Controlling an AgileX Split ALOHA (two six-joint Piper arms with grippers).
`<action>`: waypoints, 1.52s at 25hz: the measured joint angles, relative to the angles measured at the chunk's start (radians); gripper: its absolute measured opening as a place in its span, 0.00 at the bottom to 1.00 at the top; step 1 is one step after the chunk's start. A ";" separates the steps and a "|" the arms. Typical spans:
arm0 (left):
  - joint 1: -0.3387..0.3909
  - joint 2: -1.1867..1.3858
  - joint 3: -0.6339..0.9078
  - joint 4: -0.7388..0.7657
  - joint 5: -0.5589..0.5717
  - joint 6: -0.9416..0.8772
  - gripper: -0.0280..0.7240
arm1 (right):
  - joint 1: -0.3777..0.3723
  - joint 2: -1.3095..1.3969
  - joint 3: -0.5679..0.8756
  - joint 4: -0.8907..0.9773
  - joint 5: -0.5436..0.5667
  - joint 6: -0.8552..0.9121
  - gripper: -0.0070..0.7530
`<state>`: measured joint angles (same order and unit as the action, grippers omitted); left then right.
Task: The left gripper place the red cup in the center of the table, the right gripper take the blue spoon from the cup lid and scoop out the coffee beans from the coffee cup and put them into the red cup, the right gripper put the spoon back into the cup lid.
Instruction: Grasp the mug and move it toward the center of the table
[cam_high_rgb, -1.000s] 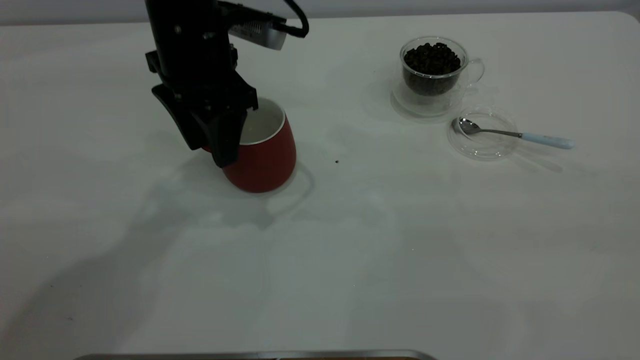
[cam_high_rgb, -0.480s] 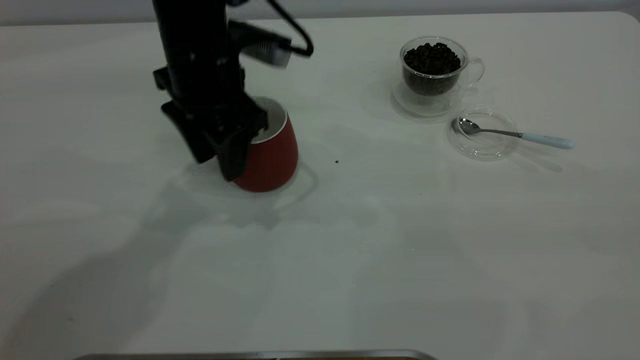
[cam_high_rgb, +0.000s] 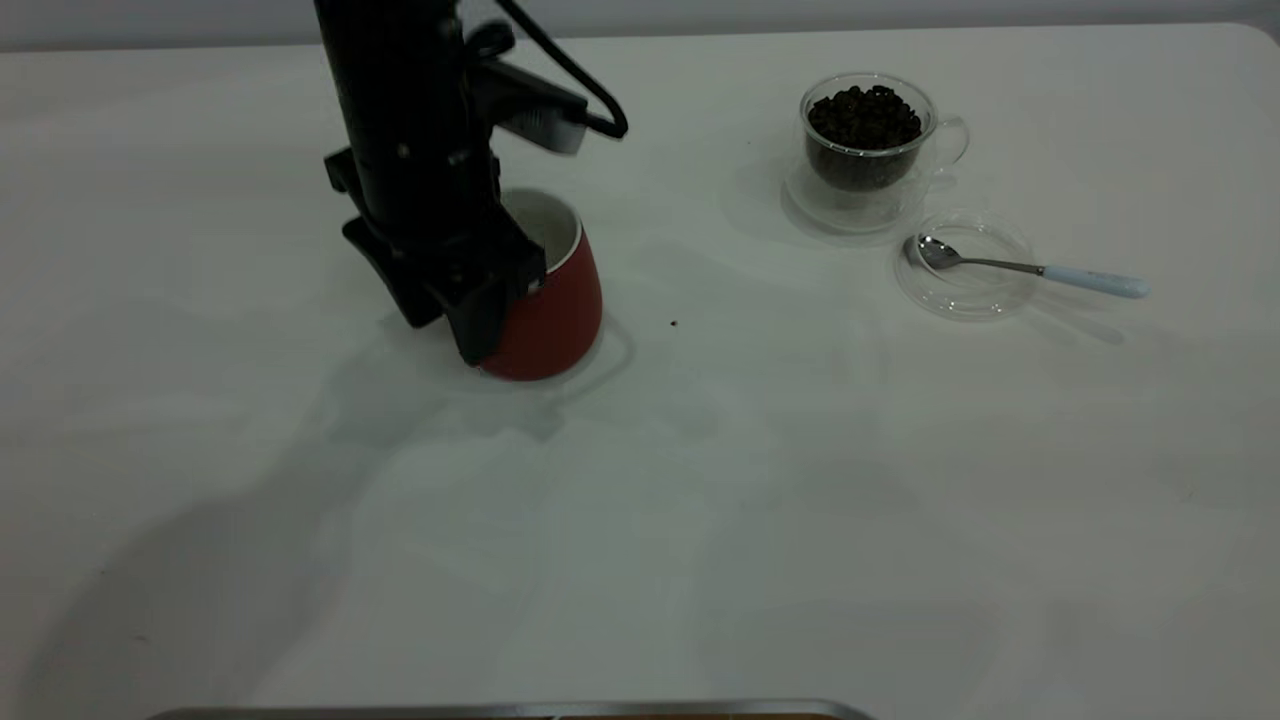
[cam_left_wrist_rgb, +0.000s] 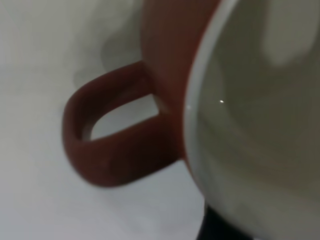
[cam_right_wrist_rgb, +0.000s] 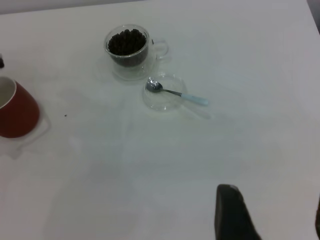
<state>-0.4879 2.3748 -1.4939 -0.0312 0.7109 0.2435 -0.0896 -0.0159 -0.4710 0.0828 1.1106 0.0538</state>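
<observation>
The red cup (cam_high_rgb: 555, 305) is at the table's left-centre, upright, with my left gripper (cam_high_rgb: 455, 320) open at its rim from above. In the left wrist view its white inside (cam_left_wrist_rgb: 260, 125) and loop handle (cam_left_wrist_rgb: 110, 150) fill the picture, with one dark finger (cam_left_wrist_rgb: 215, 231) below the rim. The coffee cup (cam_high_rgb: 868, 165) holds coffee beans (cam_high_rgb: 865, 115) at the back right. Just in front lies the cup lid (cam_high_rgb: 965, 285), with the blue spoon (cam_high_rgb: 1090, 280) resting across it, bowl on the lid. My right gripper (cam_right_wrist_rgb: 275, 220) hangs open above the table's near right, away from the spoon (cam_right_wrist_rgb: 177, 93).
The white table (cam_high_rgb: 750, 500) spreads wide in front of and between the two cups. A tiny dark speck (cam_high_rgb: 673, 323) lies right of the red cup. A grey metal edge (cam_high_rgb: 500, 710) runs along the near side.
My left gripper has come down at the red cup. The glass cup, lid and spoon have not moved.
</observation>
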 joint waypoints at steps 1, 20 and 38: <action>0.000 0.008 0.000 0.001 -0.008 0.000 0.75 | 0.000 0.000 0.000 0.000 0.000 0.000 0.58; -0.001 0.038 0.000 -0.126 -0.228 -0.033 0.75 | 0.000 0.000 0.000 0.000 0.000 0.000 0.58; -0.001 -0.157 0.000 -0.129 0.083 -0.034 0.75 | 0.000 0.000 0.000 0.000 0.000 0.000 0.58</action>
<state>-0.4887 2.2179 -1.4939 -0.1598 0.7941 0.2093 -0.0896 -0.0159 -0.4710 0.0828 1.1106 0.0538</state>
